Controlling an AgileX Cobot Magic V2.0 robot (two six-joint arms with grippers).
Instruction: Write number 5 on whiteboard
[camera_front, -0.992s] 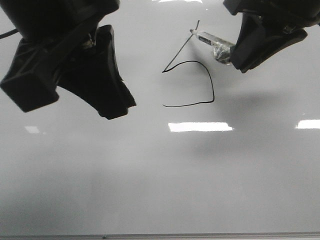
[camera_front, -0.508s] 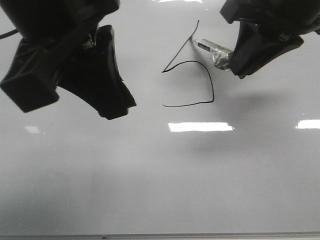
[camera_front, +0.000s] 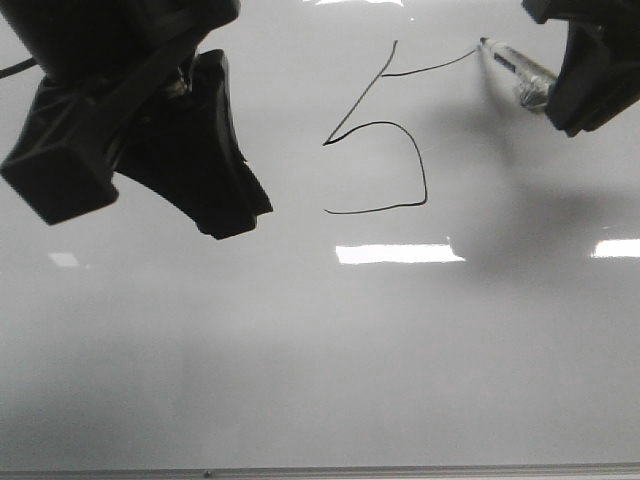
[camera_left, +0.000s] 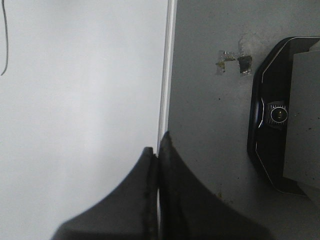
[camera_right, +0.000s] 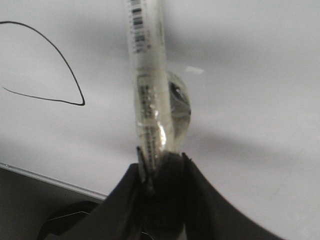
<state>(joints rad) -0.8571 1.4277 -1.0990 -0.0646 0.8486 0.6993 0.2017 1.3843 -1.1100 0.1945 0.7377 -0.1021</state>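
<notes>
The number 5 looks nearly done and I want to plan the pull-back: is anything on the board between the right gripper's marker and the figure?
Nothing visible. Bare whiteboard lies between the marker in the right gripper and the number 5; its tip sits at the top stroke's end.

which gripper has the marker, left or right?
The right gripper: its fingers are clamped on the clear-barrelled marker, tip at the top stroke of the number 5. The left gripper is shut on nothing, beside the whiteboard edge.

The large pale grey-white whiteboard (camera_front: 300, 340) is glossy and smooth, mirroring bright lights, with a thin metal bottom edge. The clear plastic marker pen (camera_right: 147, 85) looks shiny. The black left gripper (camera_front: 140, 130) appears matt plastic.
</notes>
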